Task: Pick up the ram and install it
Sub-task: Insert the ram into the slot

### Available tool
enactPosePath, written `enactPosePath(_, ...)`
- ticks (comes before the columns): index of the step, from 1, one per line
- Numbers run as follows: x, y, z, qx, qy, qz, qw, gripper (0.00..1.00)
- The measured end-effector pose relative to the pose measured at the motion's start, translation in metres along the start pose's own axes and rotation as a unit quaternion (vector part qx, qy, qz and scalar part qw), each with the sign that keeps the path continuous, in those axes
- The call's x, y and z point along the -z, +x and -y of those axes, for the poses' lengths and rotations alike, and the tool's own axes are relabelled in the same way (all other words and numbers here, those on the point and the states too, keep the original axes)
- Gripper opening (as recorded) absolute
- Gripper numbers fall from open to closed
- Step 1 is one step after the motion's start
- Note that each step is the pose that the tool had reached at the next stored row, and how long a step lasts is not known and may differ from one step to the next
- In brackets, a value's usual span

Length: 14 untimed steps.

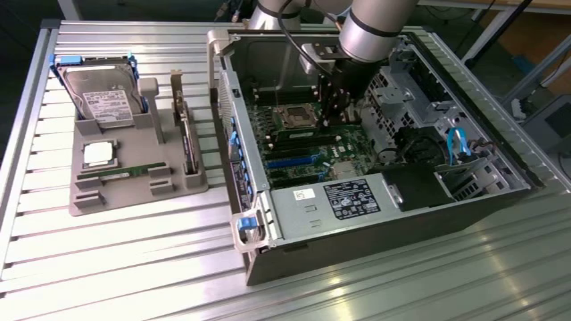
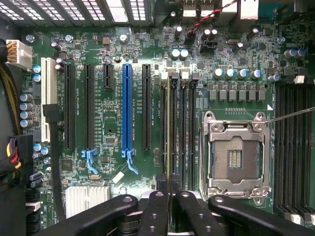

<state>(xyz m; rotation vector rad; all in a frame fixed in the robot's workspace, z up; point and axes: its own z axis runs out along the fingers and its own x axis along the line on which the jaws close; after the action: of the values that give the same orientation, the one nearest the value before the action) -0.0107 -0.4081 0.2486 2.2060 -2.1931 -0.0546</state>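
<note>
Jaws nearly closed, pinching the ram (image 2: 168,128) edge-on at the slot (image 2: 164,98) beside the socket (image 2: 237,157) — hold it square to the slot, press evenly so both ends seat.

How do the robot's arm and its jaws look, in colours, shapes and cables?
The arm is a thick silver-grey tube with a dark band at its joint. A black cable runs beside it. The gripper is black; its jaws are flat bars, linked by round pivot pins.
</note>
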Motion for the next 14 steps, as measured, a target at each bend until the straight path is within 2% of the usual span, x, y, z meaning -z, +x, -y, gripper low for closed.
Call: enactPosePath(14, -0.0062, 0.0005, -0.0009, 0.0, 0.0001, -0.0001, 1.0, 0.12)
